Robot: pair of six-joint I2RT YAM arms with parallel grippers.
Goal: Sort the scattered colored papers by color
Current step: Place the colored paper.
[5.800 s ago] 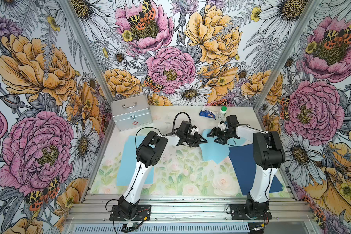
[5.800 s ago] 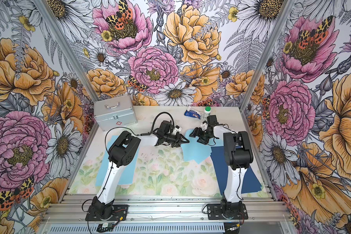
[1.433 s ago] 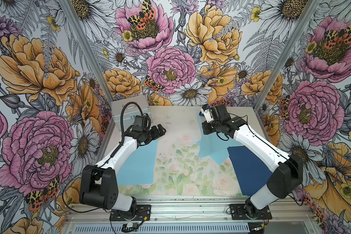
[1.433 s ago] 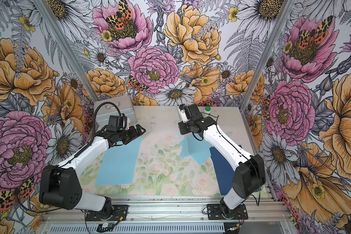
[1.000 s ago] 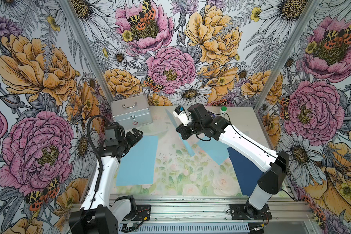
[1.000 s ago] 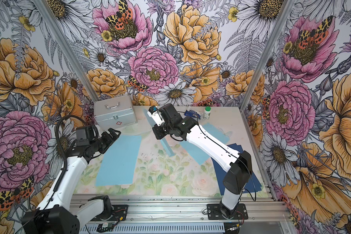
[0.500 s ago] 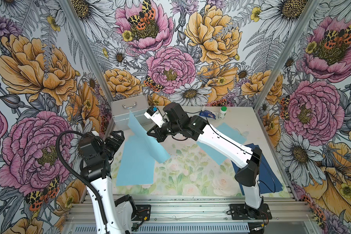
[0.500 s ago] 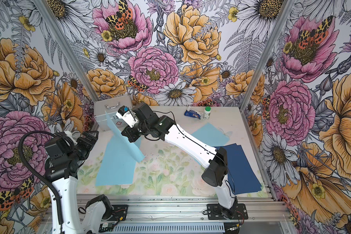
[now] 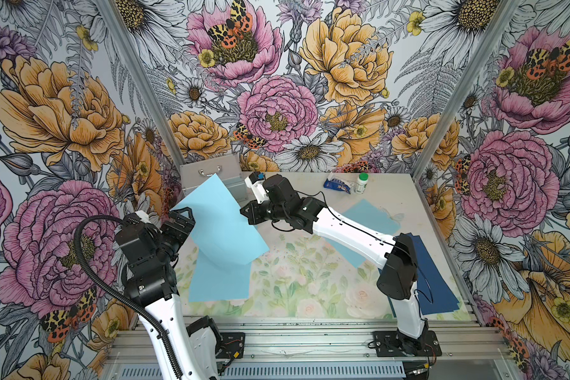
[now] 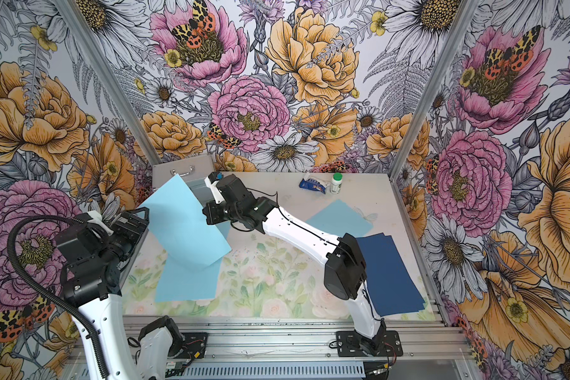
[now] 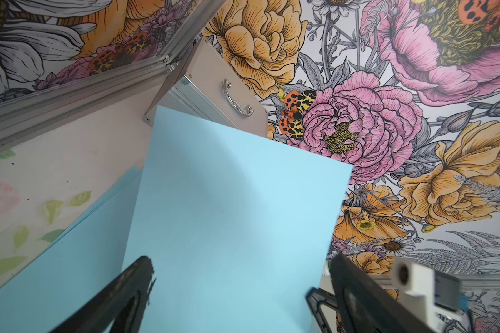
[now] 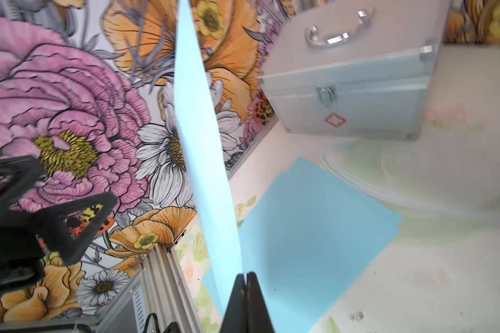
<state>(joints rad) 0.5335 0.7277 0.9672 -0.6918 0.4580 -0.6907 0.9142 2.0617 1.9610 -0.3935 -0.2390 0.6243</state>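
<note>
My right gripper (image 9: 246,214) (image 10: 208,214) (image 12: 246,275) is shut on one edge of a light blue paper (image 9: 218,223) (image 10: 181,223) (image 12: 202,144). That paper hangs nearly upright in the air over a light blue pile (image 9: 218,284) (image 10: 185,284) (image 12: 315,230) at the table's left. My left gripper (image 9: 181,217) (image 10: 137,215) (image 11: 240,259) is raised at the left, open and holding nothing, facing the hanging paper (image 11: 228,207). Another light blue sheet (image 9: 371,214) (image 10: 339,214) lies at the right back. Navy papers (image 9: 436,279) (image 10: 389,273) lie at the right front.
A silver case (image 9: 208,171) (image 10: 178,169) (image 11: 214,86) (image 12: 352,86) stands at the back left corner, right behind the hanging paper. A blue-and-white packet (image 9: 336,186) and a small green-capped bottle (image 9: 362,183) sit at the back right. Patterned walls enclose three sides.
My right arm has carried the light blue paper leftward from mid-table to above the left pile. My left arm has drawn back and risen at the left, still open.
</note>
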